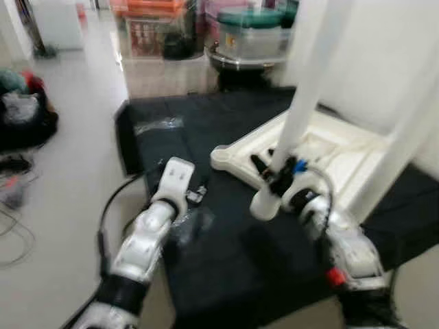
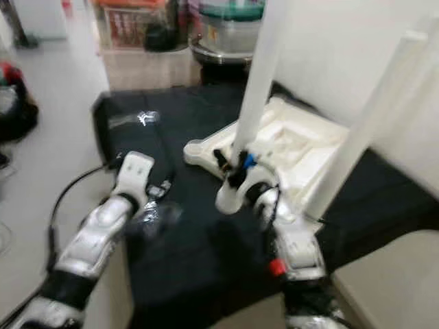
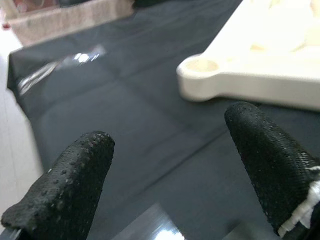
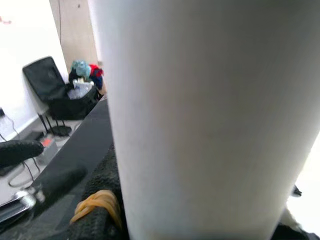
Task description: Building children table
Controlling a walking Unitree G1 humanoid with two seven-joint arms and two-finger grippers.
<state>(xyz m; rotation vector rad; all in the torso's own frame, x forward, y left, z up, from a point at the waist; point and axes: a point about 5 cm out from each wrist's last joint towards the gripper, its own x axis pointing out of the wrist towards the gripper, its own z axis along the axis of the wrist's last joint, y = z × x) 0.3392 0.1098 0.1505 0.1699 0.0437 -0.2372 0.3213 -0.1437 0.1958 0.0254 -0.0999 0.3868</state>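
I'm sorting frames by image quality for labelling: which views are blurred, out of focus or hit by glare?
Both eye views are smeared by motion blur, softening the right gripper on the white table leg. Left wrist view: its fingertips are fairly crisp, the white tabletop beyond is overexposed, and plastic wrap glints on the black cloth. Right wrist view: the leg sits too close, out of focus.

Home interior, lived-in room. Pale tile floor (image 1: 75,137), white wall (image 1: 370,62). Stacked plastic storage bins (image 1: 250,31) with lids at the back, orange crate (image 1: 147,8) beside them. Bag with clothes (image 1: 20,110) and loose cables (image 1: 14,226) on the floor. Low surface under a black cloth (image 1: 226,260).
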